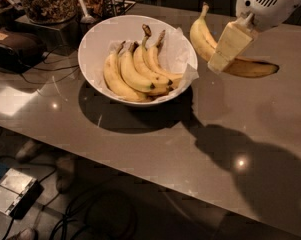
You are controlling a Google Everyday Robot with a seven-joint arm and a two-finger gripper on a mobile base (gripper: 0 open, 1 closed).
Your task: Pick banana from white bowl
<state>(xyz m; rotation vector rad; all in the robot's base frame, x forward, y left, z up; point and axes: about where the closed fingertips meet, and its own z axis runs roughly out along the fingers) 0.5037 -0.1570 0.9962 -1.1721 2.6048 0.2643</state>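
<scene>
My gripper (217, 63) is at the upper right, to the right of the white bowl (90, 44) and above the table. It is shut on the banana (200, 36), a large curved yellow one with its pale stem pointing up and its browner end pointing right. One cream finger (230, 44) lies across the front of the banana; the other is hidden behind it. The banana is clear of the bowl's rim. The paper-lined bowl holds several other yellow bananas (135, 71) with dark stem tips.
The grey table (155, 149) runs to a front edge at the lower left. A black device (15, 46) and a jar of snacks (47, 1) stand at the back left. Cables and a box (12, 196) lie on the floor below.
</scene>
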